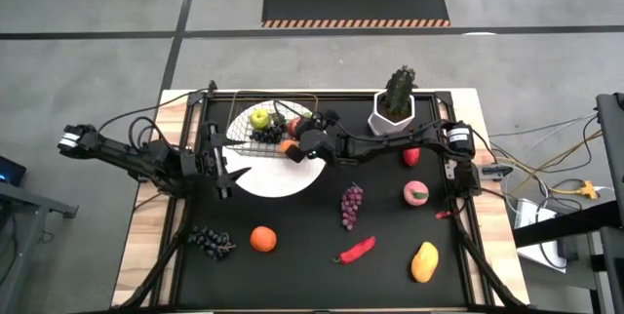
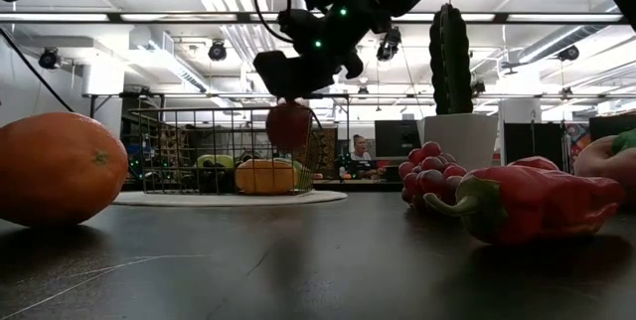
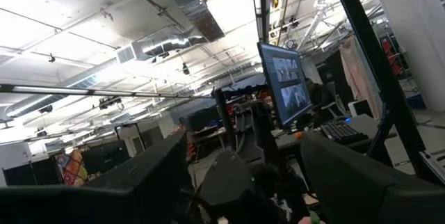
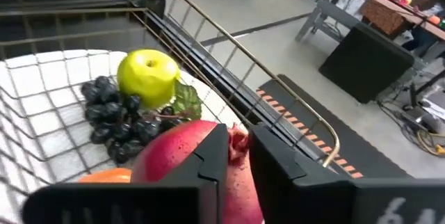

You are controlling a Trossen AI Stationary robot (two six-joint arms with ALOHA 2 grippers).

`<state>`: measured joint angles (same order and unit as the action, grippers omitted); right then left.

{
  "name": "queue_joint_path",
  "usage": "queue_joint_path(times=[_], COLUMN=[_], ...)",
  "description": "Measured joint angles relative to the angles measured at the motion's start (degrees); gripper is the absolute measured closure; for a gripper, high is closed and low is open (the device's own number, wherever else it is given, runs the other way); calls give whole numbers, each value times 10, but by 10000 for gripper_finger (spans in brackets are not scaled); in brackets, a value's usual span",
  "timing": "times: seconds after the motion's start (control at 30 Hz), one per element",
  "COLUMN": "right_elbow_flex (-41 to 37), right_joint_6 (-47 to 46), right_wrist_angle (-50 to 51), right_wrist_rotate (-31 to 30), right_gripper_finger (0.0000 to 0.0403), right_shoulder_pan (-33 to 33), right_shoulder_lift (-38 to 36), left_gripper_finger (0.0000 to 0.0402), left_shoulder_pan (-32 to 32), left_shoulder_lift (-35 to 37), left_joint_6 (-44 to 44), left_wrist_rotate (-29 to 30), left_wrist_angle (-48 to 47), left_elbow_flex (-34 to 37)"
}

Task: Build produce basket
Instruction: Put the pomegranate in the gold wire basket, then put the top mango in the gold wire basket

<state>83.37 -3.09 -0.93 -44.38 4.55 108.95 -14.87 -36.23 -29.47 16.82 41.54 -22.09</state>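
Step in hand: placing. The right tool pinches a round red pomegranate between its fingers, poised over the near-right edge of the small rectangular wire-mesh basket, which sits on a round white plate at the back of the black tabletop. The basket already holds a green apple, a dark purple grape bunch and an orange fruit. Next move likely: lower inside the rim, then release. The left tool waits beside the plate; its fingers' state: cannot tell. A second purple grape bunch, a red chili and a yellow mango remain loose.
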Motion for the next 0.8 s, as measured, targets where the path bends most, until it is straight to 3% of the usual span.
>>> queue_joint_path(times=[0.4,0.8], right_elbow_flex=[0,0], right_joint_6=[-3,1], right_wrist_angle=[7,40], right_wrist_rotate=[-2,-1], right_gripper_finger=[269,246], right_shoulder_pan=[3,-20], right_shoulder_lift=[0,-60], left_gripper_finger=[139,139], left_shoulder_pan=[0,0], left_shoulder_lift=[0,-5], left_joint_6=[0,0], left_wrist_rotate=[0,0], left_wrist_angle=[0,0], left_elbow_flex=[0,0])
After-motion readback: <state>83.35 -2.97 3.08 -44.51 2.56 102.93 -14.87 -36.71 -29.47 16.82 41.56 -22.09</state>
